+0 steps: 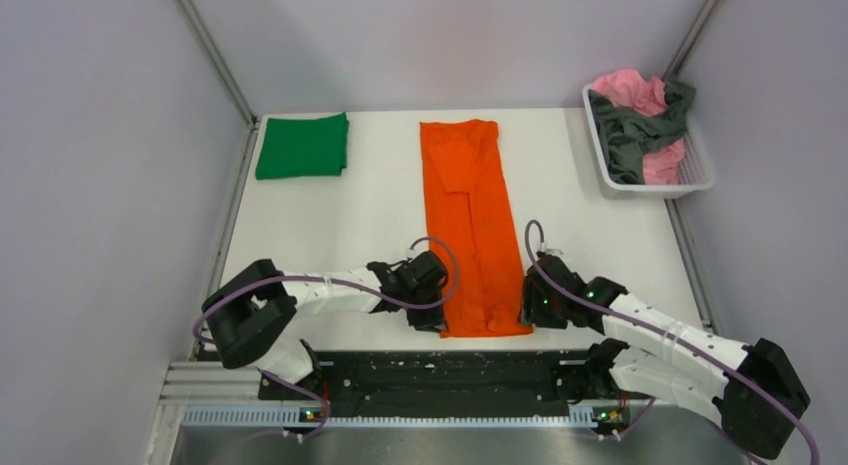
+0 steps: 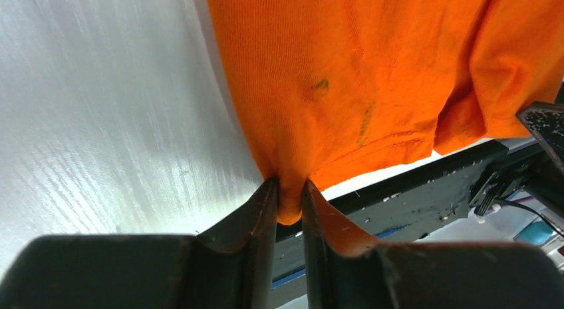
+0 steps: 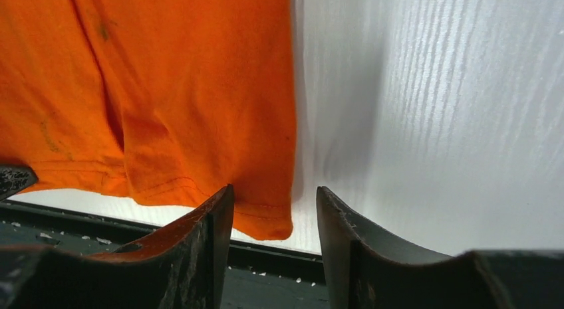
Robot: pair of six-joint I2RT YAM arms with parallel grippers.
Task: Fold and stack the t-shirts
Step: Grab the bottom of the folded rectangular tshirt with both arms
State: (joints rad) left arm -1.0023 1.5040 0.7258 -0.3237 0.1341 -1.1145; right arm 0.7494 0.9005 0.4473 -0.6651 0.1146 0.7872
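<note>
While the left gripper [image 2: 290, 189] is pinched tight on the lower-left corner of the orange t-shirt [image 2: 372, 70], the right gripper [image 3: 274, 189] is spread apart around the lower-right corner, not clamped. In the top view the shirt lies as a long strip mid-frame. Green t-shirt [image 1: 302, 145] folded at upper left. Pink t-shirt [image 1: 625, 88] and dark grey t-shirt [image 1: 630, 135] bunched in white basket [image 1: 652, 190], upper right.

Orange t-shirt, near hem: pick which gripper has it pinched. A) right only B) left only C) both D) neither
B: in the wrist views the left gripper is shut on a corner of the orange t-shirt, while the right gripper stands open at the other corner.
</note>
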